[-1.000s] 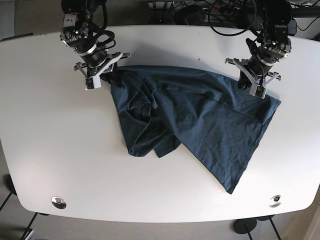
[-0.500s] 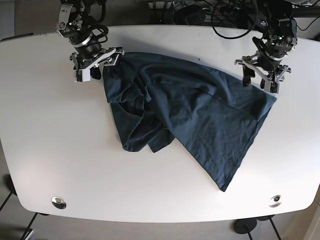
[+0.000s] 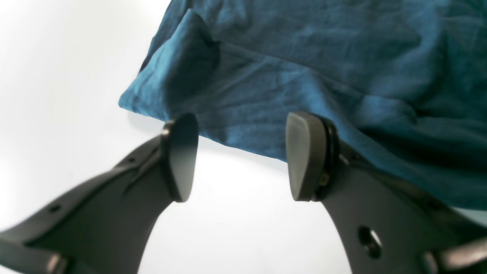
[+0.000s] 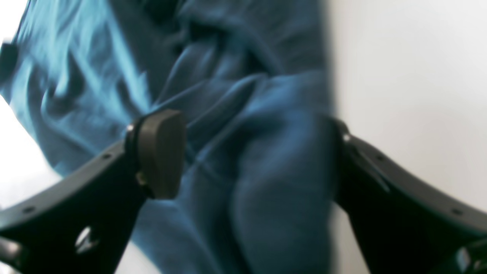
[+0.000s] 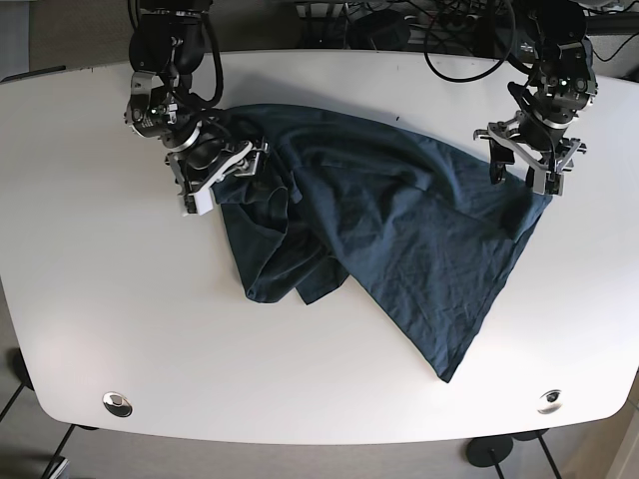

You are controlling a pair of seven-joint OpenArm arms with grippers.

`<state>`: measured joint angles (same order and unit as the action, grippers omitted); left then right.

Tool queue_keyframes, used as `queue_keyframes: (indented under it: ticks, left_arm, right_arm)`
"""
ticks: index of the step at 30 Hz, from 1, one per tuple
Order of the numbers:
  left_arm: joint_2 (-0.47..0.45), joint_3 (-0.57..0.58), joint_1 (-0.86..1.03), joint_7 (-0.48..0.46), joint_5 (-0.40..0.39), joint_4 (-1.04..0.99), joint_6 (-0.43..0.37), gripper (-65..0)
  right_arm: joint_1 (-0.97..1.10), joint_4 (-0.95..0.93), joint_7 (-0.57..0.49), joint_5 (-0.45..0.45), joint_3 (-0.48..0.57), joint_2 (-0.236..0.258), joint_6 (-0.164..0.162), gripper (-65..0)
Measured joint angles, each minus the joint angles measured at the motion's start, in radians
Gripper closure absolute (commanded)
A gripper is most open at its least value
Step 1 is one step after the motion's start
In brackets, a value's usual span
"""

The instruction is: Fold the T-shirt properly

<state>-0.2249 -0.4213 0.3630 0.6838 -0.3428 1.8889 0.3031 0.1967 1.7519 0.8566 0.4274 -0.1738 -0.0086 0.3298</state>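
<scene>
A dark blue T-shirt (image 5: pixel 399 230) lies crumpled on the white table (image 5: pixel 120 319), bunched at its left side, with a long flap reaching front right. My right gripper (image 5: pixel 222 180) is at the shirt's left edge. In the right wrist view (image 4: pixel 251 160) its jaws stand wide apart with shirt cloth (image 4: pixel 236 57) between them, and the cloth hides one pad. My left gripper (image 5: pixel 526 170) is at the shirt's far right corner. In the left wrist view (image 3: pixel 239 160) it is open, with bare table between the pads and the shirt's edge (image 3: pixel 323 57) just beyond the tips.
Cables and dark equipment (image 5: pixel 439 20) lie beyond the table's far edge. Two round metal inserts (image 5: pixel 117 403) (image 5: pixel 548 401) sit near the front corners. Bare white table surrounds the shirt to the left and front.
The shirt slid a little toward the table's far edge. My right gripper then moved forward and inward onto the shirt's left edge. My left gripper shifted only slightly.
</scene>
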Motion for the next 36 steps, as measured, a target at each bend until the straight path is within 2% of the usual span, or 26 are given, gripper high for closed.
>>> queue_keyframes:
  ticks: [2,4,6,7,10,15,18,22,26,27,30,31,35,36]
  left_arm:
    - [0.002,-0.038,0.0,0.001,-0.001,0.0,-0.001,-34.4]
    - [-0.002,-0.056,0.002,0.0,0.006,0.0,-0.008,-34.4]
    - [0.003,-0.069,0.001,0.0,-0.002,0.0,-0.003,-34.4]
    - [0.004,-0.077,0.0,0.0,-0.002,-0.001,-0.003,-34.4]
    - [0.002,-0.104,0.0,0.0,-0.001,-0.001,-0.006,-34.4]
    - [0.005,-0.122,0.0,0.001,-0.002,-0.001,-0.003,-34.4]
    - [0.034,-0.199,-0.003,-0.002,-0.001,-0.001,-0.005,-35.0]
    - [0.052,-0.278,-0.043,0.006,-0.001,-0.001,-0.004,-35.0]
    - [0.047,-0.291,-0.092,-0.001,-0.001,0.0,-0.004,-35.3]
    - [0.048,-0.291,-0.1,0.008,0.003,-0.003,-0.005,-36.7]
    - [0.047,-0.235,-0.178,0.004,0.003,-0.007,-0.002,-55.0]
    - [0.048,-0.222,-0.192,0.004,0.001,-0.008,0.003,-57.2]
    - [0.048,-0.125,-0.204,0.005,0.016,-0.109,-0.011,-53.5]
    - [0.051,-0.102,-0.213,0.002,0.003,-0.138,0.002,-52.9]
  right_arm:
    - [0.001,-0.005,0.0,0.001,0.005,-0.005,0.001,-35.0]
    - [-0.002,-0.017,-0.004,0.006,0.004,-0.002,0.0,-19.2]
    - [-0.016,-0.026,0.0,-0.001,0.003,-0.002,0.0,-0.5]
    - [-0.02,-0.025,0.0,0.0,0.003,0.001,0.0,-3.0]
    - [-0.022,0.013,0.006,-0.001,0.003,0.001,0.001,-1.7]
    - [-0.08,0.187,0.008,-0.001,0.003,0.004,0.001,-1.7]
    - [-0.154,0.233,0.01,0.0,0.003,0.004,0.003,-1.7]
    - [-0.263,0.235,0.015,-0.003,-0.004,0.053,0.003,-1.7]
    - [-0.306,0.237,0.011,0.006,0.001,0.07,0.004,-1.7]
    - [-0.305,0.237,0.011,0.006,0.001,0.073,0.004,-1.7]
    - [-0.305,0.237,0.011,-0.003,-0.003,0.073,0.004,-1.7]
    - [-0.305,0.237,0.012,0.0,-0.003,0.069,0.004,-1.7]
    - [-0.359,0.236,-0.012,-0.004,-0.027,0.077,0.0,-1.7]
    - [-0.38,0.236,-0.024,0.002,-0.021,0.093,0.002,-1.9]
